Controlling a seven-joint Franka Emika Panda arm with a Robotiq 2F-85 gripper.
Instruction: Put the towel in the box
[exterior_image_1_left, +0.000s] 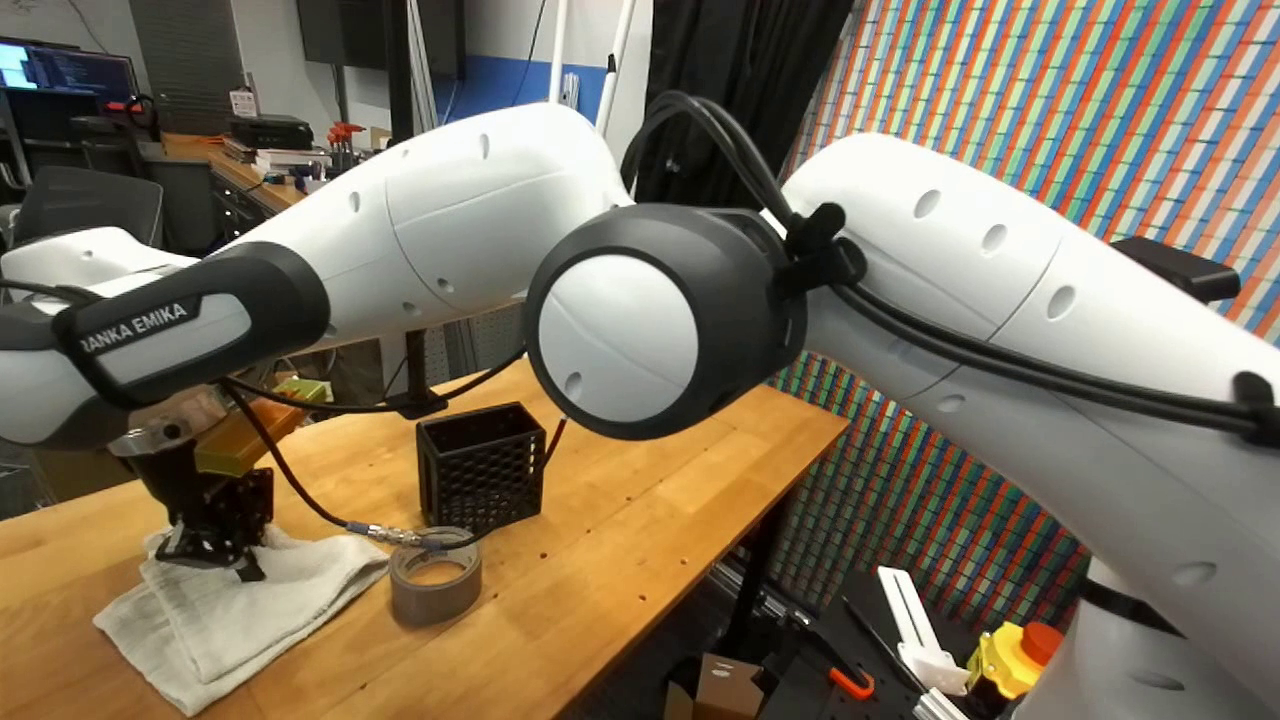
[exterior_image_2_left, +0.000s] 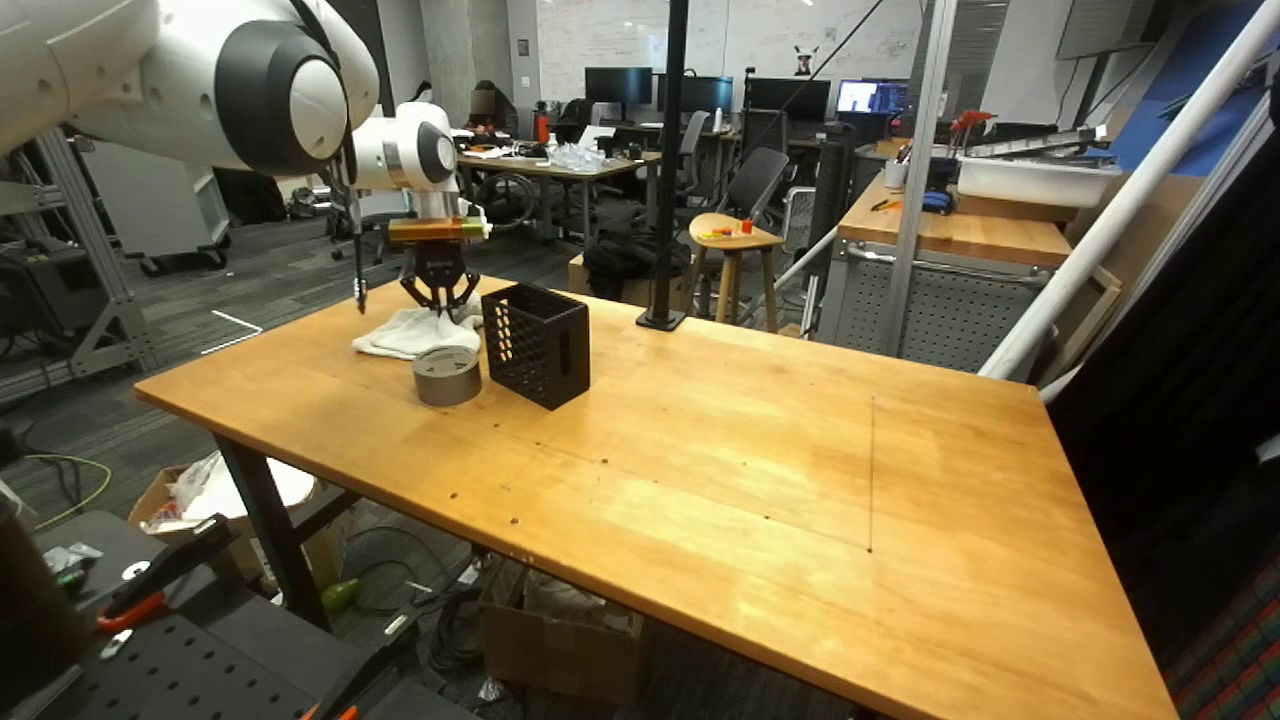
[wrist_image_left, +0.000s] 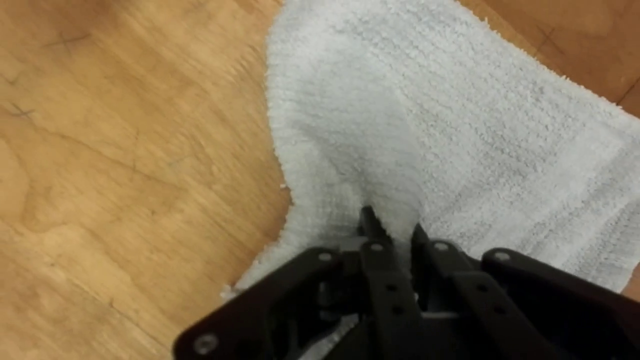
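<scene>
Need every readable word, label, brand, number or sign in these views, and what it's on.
"RANKA EMIKA": label panel of the robot arm, in an exterior view; first letter out of sight.
Too small or blurred: writing on the whiteboard; text on the lit monitor; small white sign; marks inside the tape roll.
None seen on the towel or black crate. Wrist view: no words, only crosses on the tabletop.

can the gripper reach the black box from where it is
Probably yes: nothing visible covers the open top of the black box, though the gripper, pinching the towel, must likely rise above the rim first.
</scene>
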